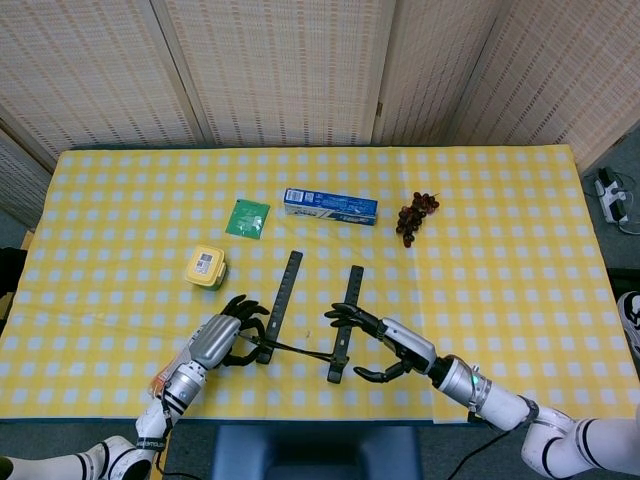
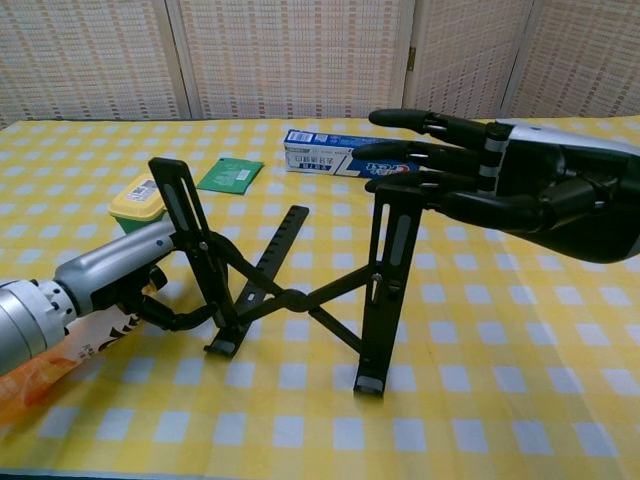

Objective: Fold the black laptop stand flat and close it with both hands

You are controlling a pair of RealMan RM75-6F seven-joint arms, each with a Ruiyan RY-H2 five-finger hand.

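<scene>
Chest view: left hand (image 2: 120,285) grips laptop stand (image 2: 290,285); spread right hand (image 2: 500,190) touches its upright.

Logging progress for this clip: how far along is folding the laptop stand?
Early. The laptop stand is still spread open, uprights raised, nothing folded. In hand: the left hand grips its left upright; the right hand is at the top of the right upright, fingers extended, not clearly gripping. Left: push both sides together and lay it flat.
</scene>
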